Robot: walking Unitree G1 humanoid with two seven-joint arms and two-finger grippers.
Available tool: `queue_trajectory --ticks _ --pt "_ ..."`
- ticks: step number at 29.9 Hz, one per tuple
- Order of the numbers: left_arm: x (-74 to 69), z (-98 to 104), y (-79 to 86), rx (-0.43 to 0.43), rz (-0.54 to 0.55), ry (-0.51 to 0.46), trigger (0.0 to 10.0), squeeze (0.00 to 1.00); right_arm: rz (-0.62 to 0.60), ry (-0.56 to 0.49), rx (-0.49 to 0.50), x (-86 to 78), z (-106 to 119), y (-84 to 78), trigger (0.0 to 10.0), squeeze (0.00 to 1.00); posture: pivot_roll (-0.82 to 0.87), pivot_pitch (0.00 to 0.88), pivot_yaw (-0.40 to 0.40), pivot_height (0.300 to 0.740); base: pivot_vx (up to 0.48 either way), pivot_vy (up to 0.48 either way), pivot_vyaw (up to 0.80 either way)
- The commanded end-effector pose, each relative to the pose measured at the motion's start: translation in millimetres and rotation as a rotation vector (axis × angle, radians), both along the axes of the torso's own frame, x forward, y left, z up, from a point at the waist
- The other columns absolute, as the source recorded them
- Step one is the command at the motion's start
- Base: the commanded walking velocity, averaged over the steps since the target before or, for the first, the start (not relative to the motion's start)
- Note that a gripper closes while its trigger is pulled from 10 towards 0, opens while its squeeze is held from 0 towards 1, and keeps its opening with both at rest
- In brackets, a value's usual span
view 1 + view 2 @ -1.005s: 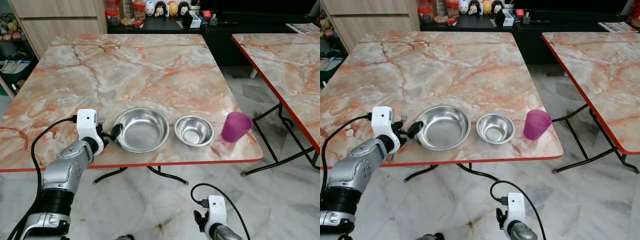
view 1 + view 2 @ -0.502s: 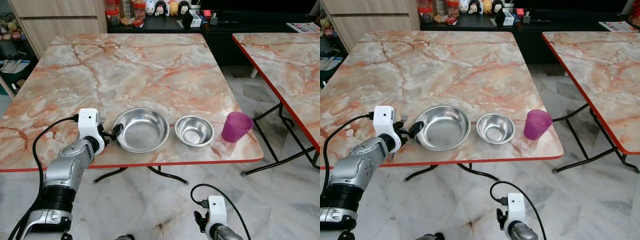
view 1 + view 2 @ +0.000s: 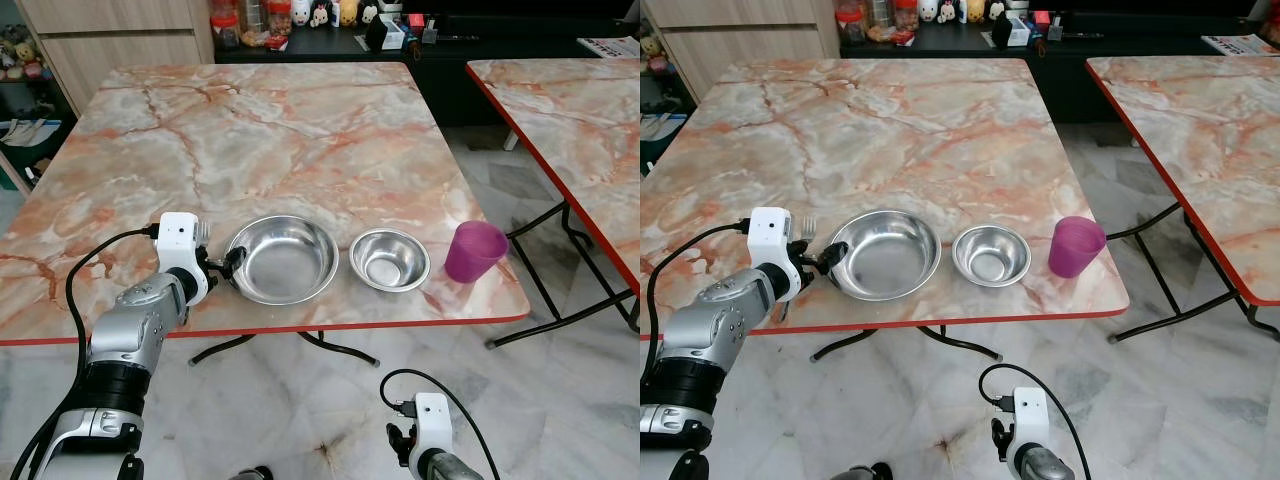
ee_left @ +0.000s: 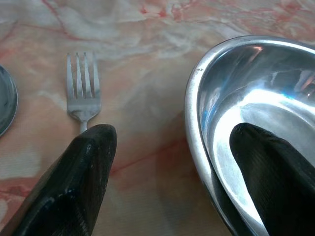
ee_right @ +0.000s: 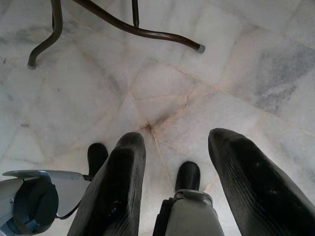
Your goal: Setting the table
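My left gripper (image 4: 167, 162) sits at the front-left part of the marble-patterned table with the red edge (image 3: 300, 130), its two black fingers spread apart and holding nothing: one finger (image 4: 78, 182) rests on the tabletop beside a silver metal fork (image 4: 83, 91), the other (image 4: 275, 172) lies inside the large round stainless steel bowl (image 3: 281, 259), so the bowl's near rim runs between them. The fork lies just left of that bowl, tines pointing toward the far edge. Right of the large bowl, near the front edge, stands a smaller round stainless steel bowl (image 3: 389, 260), and further right, by the front-right corner, a translucent purple plastic cup (image 3: 472, 251) stands upright. My right gripper (image 5: 182, 191) hangs below table height over the pale marble floor (image 5: 206, 88), fingers parted and empty.
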State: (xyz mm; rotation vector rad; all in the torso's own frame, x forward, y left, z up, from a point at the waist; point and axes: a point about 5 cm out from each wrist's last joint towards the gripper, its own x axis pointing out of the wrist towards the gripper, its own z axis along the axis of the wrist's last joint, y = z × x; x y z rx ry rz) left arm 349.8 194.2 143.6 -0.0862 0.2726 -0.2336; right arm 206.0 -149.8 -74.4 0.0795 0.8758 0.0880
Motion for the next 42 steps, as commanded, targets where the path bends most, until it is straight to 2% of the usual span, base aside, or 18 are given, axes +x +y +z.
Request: queue_trajectory --ticks 1,13,16,17,18,42 --pt "1.2 -3 -2.2 0.023 -0.007 0.027 10.0 0.00 -0.005 0.005 0.000 -2.5 -1 -0.7 10.0 0.00 0.14 0.134 -0.019 0.731 0.000 0.000 0.00" --pt "-0.8 -7 -6.3 0.030 -0.042 0.058 10.0 0.00 -0.004 0.004 0.003 -2.1 -1 0.1 10.0 0.00 0.14 0.134 -0.018 0.731 0.000 0.000 0.00" --pt "-1.5 -6 -9.8 0.022 -0.069 0.052 9.7 0.00 -0.011 0.006 0.003 -2.5 -1 -0.1 10.0 0.00 0.15 0.137 -0.018 0.731 0.000 0.000 0.00" --pt "-1.4 -6 -10.4 0.024 -0.071 0.052 4.3 0.00 -0.014 0.006 0.004 -2.6 -1 -0.1 10.0 0.00 0.15 0.136 -0.017 0.731 0.000 0.000 0.00" --pt "-1.3 -5 -11.2 0.025 -0.075 0.050 0.0 0.00 -0.018 0.006 0.006 -2.7 -1 -0.2 10.0 0.00 0.15 0.136 -0.015 0.731 0.000 0.000 0.00" --pt "0.3 3 -12.1 0.039 -0.098 0.030 0.0 0.00 -0.016 0.011 0.005 -1.9 -1 -0.1 10.0 0.00 0.16 0.096 -0.009 0.731 0.000 0.000 0.00"
